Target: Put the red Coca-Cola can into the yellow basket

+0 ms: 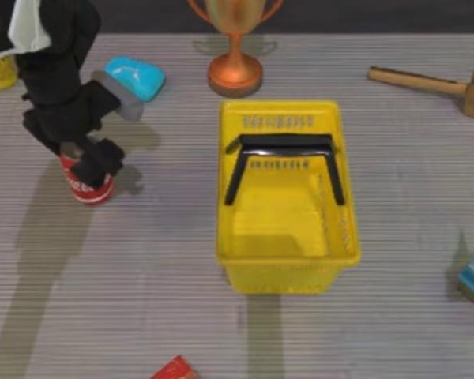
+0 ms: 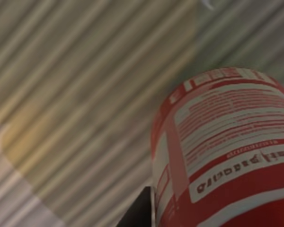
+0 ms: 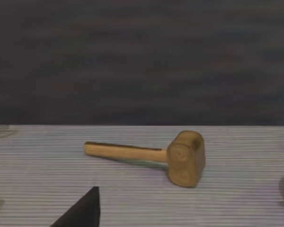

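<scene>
Now: left gripper (image 1: 87, 162) sits down over the can (image 1: 89, 188) at the worktop's left, well apart from the basket (image 1: 332, 118). Jaws' state: cannot tell. Confirm a firm hold before you lift; clear the rim and black handle (image 1: 284, 144). Left wrist view alone shows the can's label; right wrist view alone shows the mallet (image 3: 180, 158) side-on.

the left gripper (image 1: 91, 162) covers the top of the red coca-cola can (image 1: 88, 188) in the top view — whether its fingers touch the can cannot be told. the left wrist view cuts the can off at two edges. a flat red item (image 1: 175, 369) shows only a corner — a trophy (image 1: 235, 47) loses its cup at the top edge.
</scene>
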